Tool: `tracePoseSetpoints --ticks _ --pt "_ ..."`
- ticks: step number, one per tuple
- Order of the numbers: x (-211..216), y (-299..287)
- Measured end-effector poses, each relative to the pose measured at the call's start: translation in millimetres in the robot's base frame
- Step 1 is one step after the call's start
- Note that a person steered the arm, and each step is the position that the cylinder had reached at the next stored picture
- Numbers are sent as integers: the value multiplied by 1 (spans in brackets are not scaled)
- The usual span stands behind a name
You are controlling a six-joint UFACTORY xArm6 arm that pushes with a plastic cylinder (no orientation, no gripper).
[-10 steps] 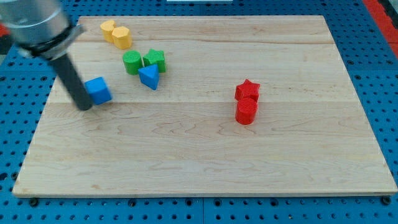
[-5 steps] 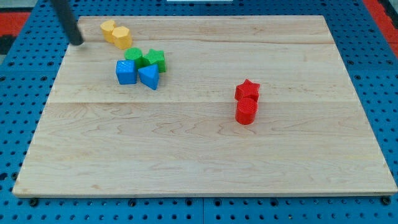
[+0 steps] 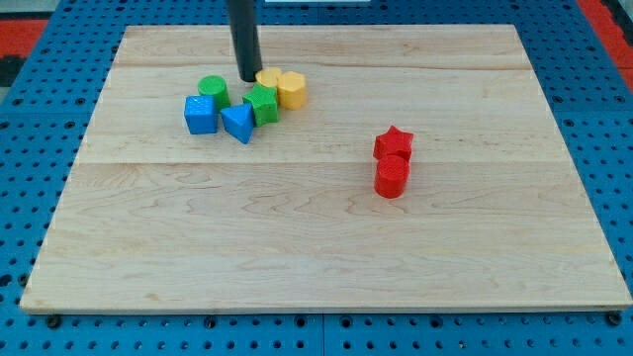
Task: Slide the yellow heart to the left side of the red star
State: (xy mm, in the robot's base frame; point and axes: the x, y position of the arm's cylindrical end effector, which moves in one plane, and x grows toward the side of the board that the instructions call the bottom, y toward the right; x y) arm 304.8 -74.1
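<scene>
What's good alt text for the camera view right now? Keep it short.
My tip sits at the view's left edge of two touching yellow blocks near the top of the wooden board, beside a cluster of the green star, green cylinder, blue cube and blue triangle. The red star and another red block stand apart toward the view's right.

A single camera looks down at a steep slant on the wooden board from beyond its bottom edge, facing the top edge (which looks shorter, being farther). All four corners fit, with blue pegboard around them.
</scene>
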Motion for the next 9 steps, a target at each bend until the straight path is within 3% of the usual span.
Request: tracePoseSetpoints --ticks 2,3,4,5,6,7,9 --pt "27 97" --pt "49 114" --pt "42 107" --pt "62 109" --pt "12 108" --pt "6 53" --pt "82 97"
